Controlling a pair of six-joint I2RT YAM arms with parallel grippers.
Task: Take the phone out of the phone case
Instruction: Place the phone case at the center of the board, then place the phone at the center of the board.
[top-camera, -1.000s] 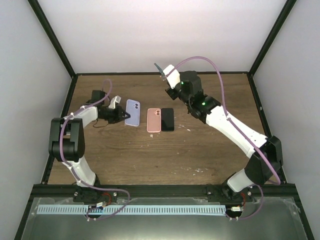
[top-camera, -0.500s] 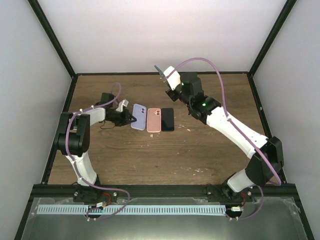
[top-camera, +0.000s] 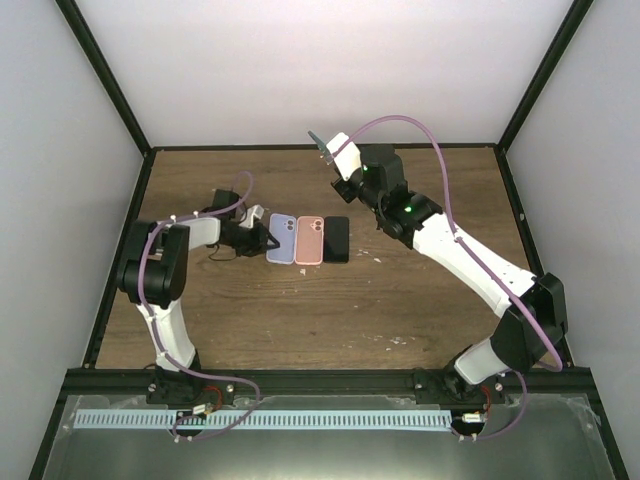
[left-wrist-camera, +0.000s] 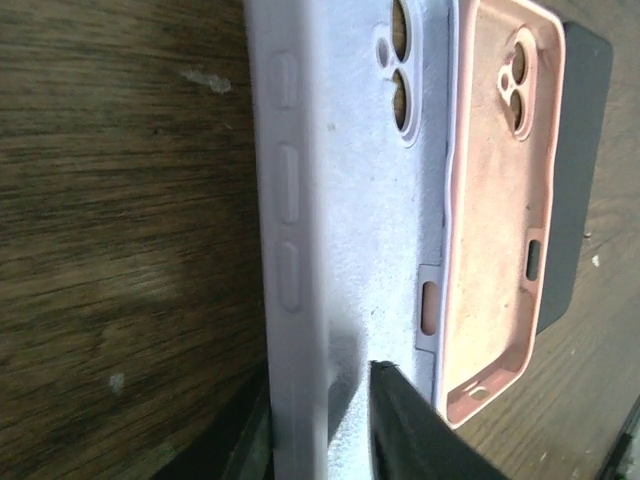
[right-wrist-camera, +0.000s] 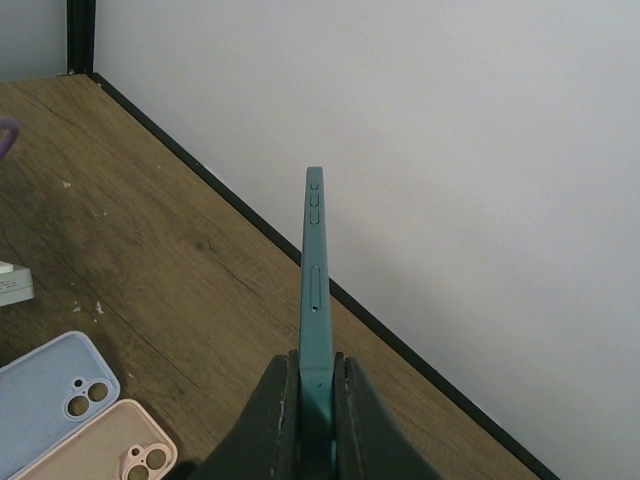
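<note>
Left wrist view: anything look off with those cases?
One thing: the lavender silicone phone case, its near rim between the left hand's open fingers, sits jammed against the pink silicone phone case. The pink rim looks slightly wavy along that seam. No tears or cracks visible.

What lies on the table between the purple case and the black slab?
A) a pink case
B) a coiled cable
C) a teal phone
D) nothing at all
A: the pink case lies between the purple case and the black slab, while the teal phone is held in the air by the right gripper.
</note>
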